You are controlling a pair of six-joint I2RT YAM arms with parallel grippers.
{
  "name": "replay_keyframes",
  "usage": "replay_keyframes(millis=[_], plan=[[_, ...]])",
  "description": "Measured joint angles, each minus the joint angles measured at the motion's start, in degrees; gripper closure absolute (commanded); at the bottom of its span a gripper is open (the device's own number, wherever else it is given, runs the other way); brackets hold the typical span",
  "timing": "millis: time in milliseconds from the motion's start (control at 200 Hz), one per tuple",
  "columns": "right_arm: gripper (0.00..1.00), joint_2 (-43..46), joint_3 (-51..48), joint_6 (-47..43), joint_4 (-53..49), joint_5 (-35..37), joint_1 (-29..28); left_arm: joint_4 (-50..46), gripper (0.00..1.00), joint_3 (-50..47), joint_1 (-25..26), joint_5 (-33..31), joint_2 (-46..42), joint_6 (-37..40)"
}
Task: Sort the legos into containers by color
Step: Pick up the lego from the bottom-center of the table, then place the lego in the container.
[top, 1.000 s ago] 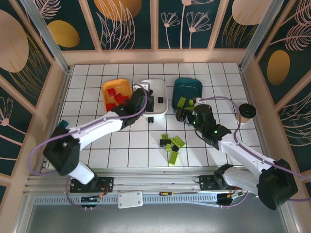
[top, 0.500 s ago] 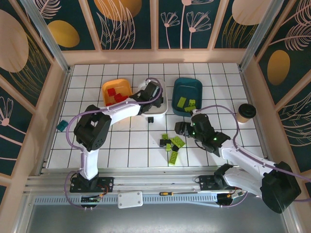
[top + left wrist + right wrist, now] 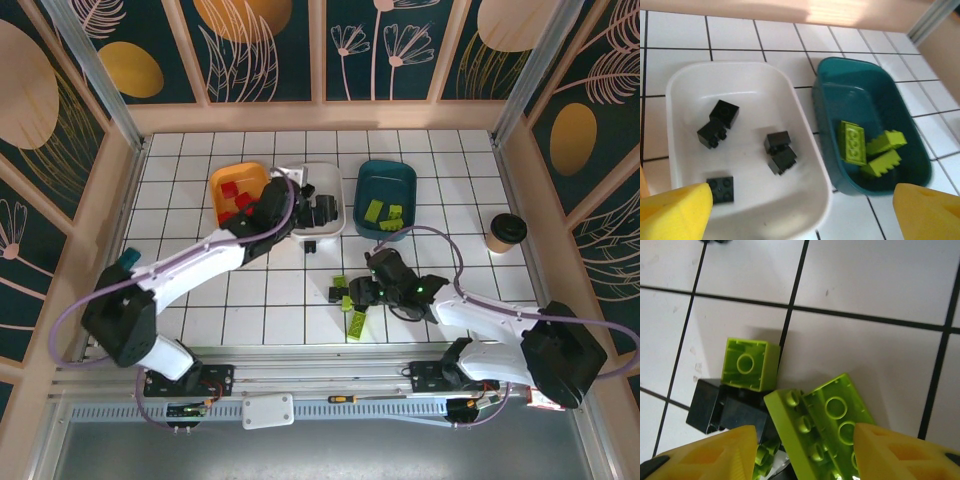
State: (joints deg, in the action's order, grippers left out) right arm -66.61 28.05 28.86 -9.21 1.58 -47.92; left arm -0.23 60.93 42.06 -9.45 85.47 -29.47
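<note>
Right gripper (image 3: 805,457): half open, closing and empty, lime plate (image 3: 832,427) lying between its fingers
Hazard: black brick (image 3: 722,412) against the plate, close by one finger
Grasp: best centred to pinch the plate alone
Left gripper (image 3: 800,215): wide, empty, above white tray (image 3: 677,95)

glossy plastic white tray (image 3: 805,140), studded plastic legos (image 3: 825,430), glazed tiled table (image 3: 260,300)

A white tiled tabletop (image 3: 190,300) with dark grout lines lies beneath the left gripper (image 3: 305,205) and right gripper (image 3: 352,292). Ahead of both, and out to either side, pale wooden frames (image 3: 320,115) hold dark teal wall panels (image 3: 270,50) printed with gold ovals and pale plant outlines. Behind the grippers runs a metal rail (image 3: 330,360). The light is soft, with a brighter patch (image 3: 840,10) on the wood ahead of the left gripper.
</note>
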Motion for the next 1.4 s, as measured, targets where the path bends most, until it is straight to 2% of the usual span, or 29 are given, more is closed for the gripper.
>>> replay_keyframes(millis=[110,355,701,976,1081,1206,1396], plan=[[0.54,-1.0,0.2,0.0,-0.5,0.1,-1.4,0.5,0.02,-6.7,1.8,0.0,-5.7,-1.3],[0.68,-5.4,1.9,-0.4,-1.4,1.7,-2.3,-0.1,0.01,-17.7,1.8,0.0,-12.7,-5.2],[0.89,-7.8,3.5,-1.3,-1.7,3.5,-2.8,-0.2,0.01,-20.0,1.8,-0.2,-17.0,-6.9],[0.92,-2.1,9.0,-2.9,-5.6,6.1,-2.4,-0.5,0.02,-21.9,1.8,-0.7,-19.1,-7.8],[0.92,-0.3,13.1,-4.5,-6.1,6.6,0.8,-0.4,0.02,-23.9,1.8,-1.0,-20.5,-8.6],[0.93,-0.6,17.4,-6.1,-4.2,7.4,8.7,-0.5,0.01,-25.8,1.8,-0.9,-21.1,-9.7],[0.93,-12.1,23.7,-6.8,2.6,6.6,21.2,-0.5,0.01,-28.1,1.8,0.1,-21.3,-11.4]])
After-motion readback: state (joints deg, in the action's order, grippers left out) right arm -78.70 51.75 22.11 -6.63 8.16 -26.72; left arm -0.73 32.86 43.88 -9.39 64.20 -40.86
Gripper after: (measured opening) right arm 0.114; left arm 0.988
